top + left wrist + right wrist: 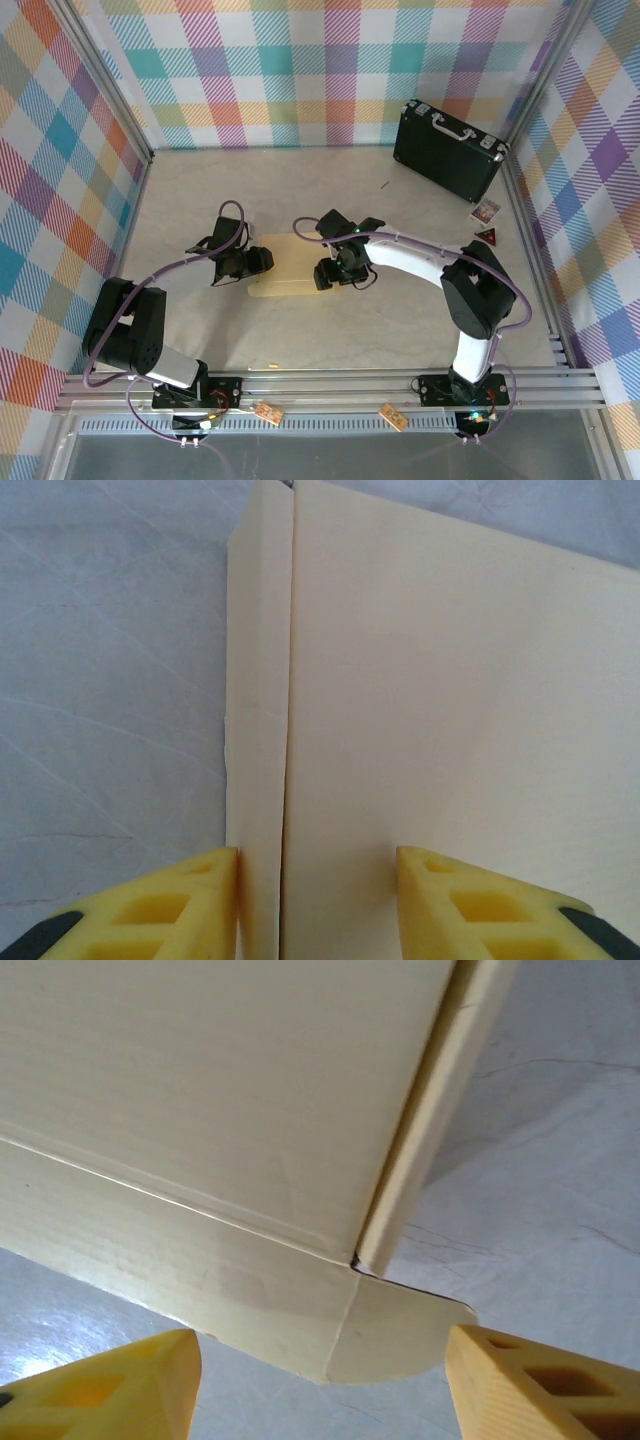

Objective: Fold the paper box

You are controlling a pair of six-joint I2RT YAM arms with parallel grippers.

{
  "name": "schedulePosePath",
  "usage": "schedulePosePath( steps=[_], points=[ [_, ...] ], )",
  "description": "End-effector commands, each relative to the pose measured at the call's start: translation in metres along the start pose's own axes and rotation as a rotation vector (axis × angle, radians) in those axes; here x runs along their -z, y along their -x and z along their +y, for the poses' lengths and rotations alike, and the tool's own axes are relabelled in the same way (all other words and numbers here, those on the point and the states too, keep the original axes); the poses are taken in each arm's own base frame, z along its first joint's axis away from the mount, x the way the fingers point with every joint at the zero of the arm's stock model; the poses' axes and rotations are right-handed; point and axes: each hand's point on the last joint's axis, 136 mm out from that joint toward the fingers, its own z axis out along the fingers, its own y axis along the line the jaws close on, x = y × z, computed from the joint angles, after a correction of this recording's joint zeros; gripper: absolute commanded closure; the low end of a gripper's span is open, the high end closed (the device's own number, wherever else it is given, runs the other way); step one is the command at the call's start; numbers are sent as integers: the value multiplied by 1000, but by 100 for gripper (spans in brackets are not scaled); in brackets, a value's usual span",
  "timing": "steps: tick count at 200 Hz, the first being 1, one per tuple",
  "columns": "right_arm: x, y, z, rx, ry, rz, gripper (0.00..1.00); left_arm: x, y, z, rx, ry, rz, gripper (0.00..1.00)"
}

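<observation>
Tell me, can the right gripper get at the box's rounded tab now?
Probably yes: the right gripper is open, fingers either side of the tab at the box corner, nothing in between.

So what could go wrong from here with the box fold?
The left gripper straddles the crease beside the narrow side flap; squeezing there may crumple it rather than fold it. The right gripper hangs open by the rounded corner tab, which could snag. Only the left seems to grip the paper box, so it might slide.

Top view: paper box (290,265) ends hidden under left gripper (262,260) & right gripper (330,276). Wrist cams crop its edges. Small items (485,212) nr briefcase (448,150) too tiny to ID.
</observation>
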Motion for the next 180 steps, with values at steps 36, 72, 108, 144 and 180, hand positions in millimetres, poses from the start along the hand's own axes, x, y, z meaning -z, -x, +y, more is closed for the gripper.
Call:
schedulePosePath(
  steps=[36, 72, 108, 144, 180],
  points=[
    [-20, -1, 12, -12, 45, 56, 50, -7, -29, 12, -9, 47, 111, 60],
    [-25, -1, 19, -14, 90, 63, 65, -6, -30, 11, -9, 42, 112, 60],
    [-22, 0, 23, -17, 122, 48, 77, -6, -31, 11, -8, 40, 113, 60],
    [-19, -1, 22, -18, 127, 45, 89, -4, -30, 11, -6, 42, 104, 61],
    [-10, 3, 23, -50, 170, 37, 87, -2, -28, 10, -6, 41, 99, 61]
  ],
)
